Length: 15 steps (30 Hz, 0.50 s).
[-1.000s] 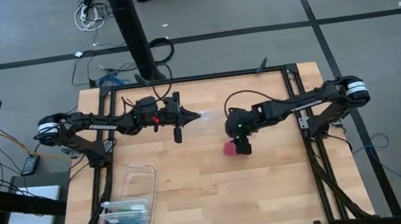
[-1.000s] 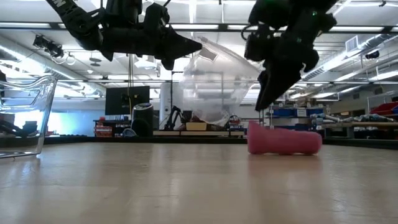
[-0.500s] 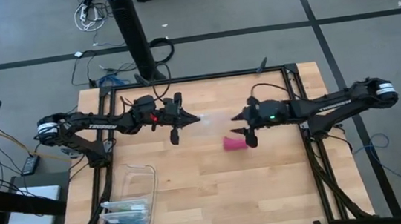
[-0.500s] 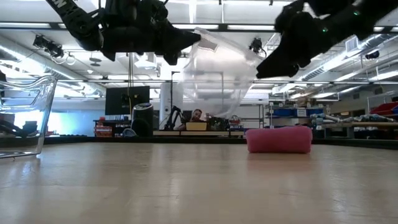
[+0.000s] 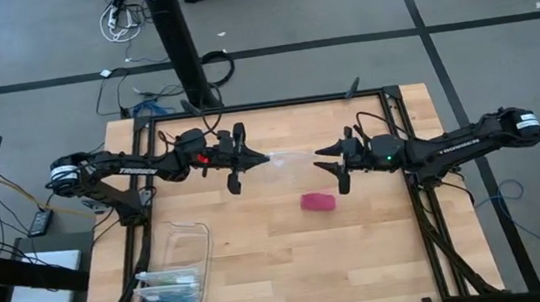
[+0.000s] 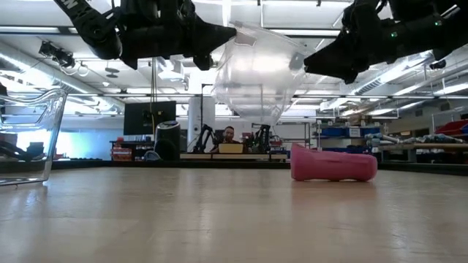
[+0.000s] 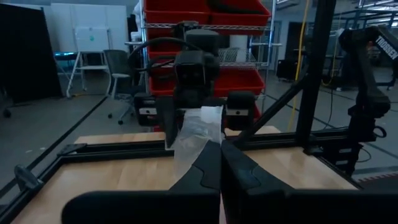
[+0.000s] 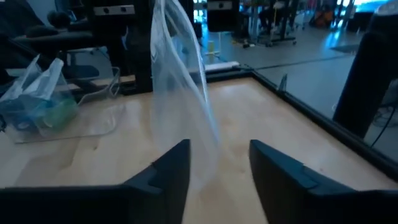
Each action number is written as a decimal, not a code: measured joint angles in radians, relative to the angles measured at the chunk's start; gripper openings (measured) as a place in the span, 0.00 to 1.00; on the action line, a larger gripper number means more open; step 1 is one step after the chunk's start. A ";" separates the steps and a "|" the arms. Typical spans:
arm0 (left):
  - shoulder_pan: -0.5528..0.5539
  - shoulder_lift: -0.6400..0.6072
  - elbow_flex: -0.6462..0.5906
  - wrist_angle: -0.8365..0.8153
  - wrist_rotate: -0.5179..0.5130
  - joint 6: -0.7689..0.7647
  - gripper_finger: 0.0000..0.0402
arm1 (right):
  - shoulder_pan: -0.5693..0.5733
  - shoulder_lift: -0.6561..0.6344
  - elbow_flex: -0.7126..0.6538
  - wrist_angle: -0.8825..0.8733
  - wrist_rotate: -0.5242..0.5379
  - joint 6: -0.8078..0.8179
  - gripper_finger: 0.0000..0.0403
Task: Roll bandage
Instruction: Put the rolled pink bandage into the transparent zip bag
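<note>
The bandage (image 5: 318,201) is a small magenta-pink roll lying on its side on the table, also in the low view (image 6: 333,165); no gripper touches it. My left gripper (image 5: 267,157) is above the table's middle, level, and shut on a clear plastic bag (image 5: 291,158). The bag balloons out in the low view (image 6: 256,77). My right gripper (image 5: 317,153) is open and level, and points at the bag from the right. In the right wrist view (image 8: 217,165) the bag (image 8: 180,74) hangs just ahead of its parted fingers. My left gripper pinches an edge of the clear bag (image 7: 208,138) between its two shut fingers (image 7: 211,165), coming level from the table's left. The bag is lifted clear of the table and spreads out beyond the fingertips toward my right gripper. Whether my right gripper touches the bag, I cannot tell.
A clear plastic box with blue contents (image 5: 174,272) stands at the near left corner, also in the low view (image 6: 25,135). A black frame (image 5: 391,108) runs round the table. A person (image 6: 230,135) shows far off in the room.
My right gripper has risen off the bandage roll, leaving it on the table. It has gone toward the far and right edges and turned from pointing down to level, facing the bag. The roll has shifted and turned a little on the table. The bag has swung and spread wider.
</note>
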 joint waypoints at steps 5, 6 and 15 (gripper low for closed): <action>0.000 0.000 0.000 -0.002 -0.010 -0.008 0.00 | 0.017 0.004 0.000 0.073 0.037 -0.059 0.12; 0.000 0.000 0.000 -0.003 -0.011 -0.011 0.00 | 0.023 0.005 0.000 0.087 0.042 -0.071 0.06; 0.000 0.000 0.000 -0.002 -0.036 -0.022 0.00 | 0.032 0.042 0.014 0.163 0.044 -0.103 0.01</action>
